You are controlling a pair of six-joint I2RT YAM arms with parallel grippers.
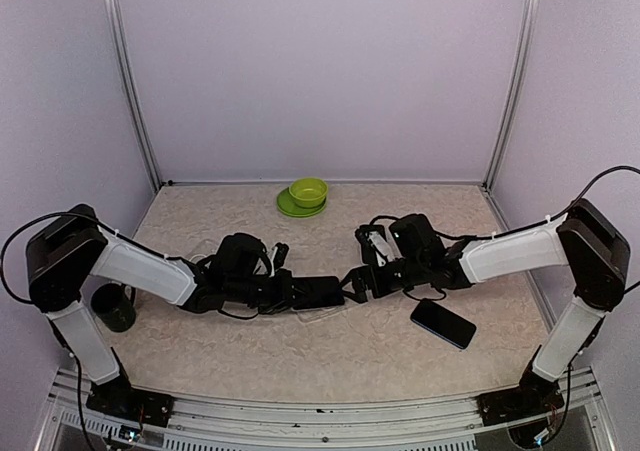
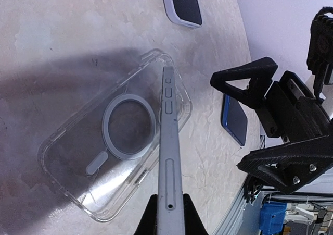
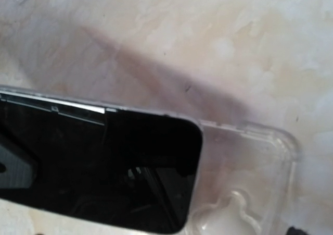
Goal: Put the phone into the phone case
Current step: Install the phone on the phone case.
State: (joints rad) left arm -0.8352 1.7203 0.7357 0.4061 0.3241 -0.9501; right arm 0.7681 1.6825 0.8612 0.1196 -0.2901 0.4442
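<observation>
Midway along the beige mottled bench, nearer its near edge, the clear plastic phone case with a grey ring lies flat, and the silver-edged, black-screened phone stands on edge over one long side. Seat that edge first, then lay the phone flat. The left end effector pinches the phone, and the right end effector is spread.

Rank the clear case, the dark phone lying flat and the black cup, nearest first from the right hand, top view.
1. The clear case, just left of the right hand, mid-table.
2. The dark phone, lying flat to its near right.
3. The black cup, at the far left edge.
</observation>
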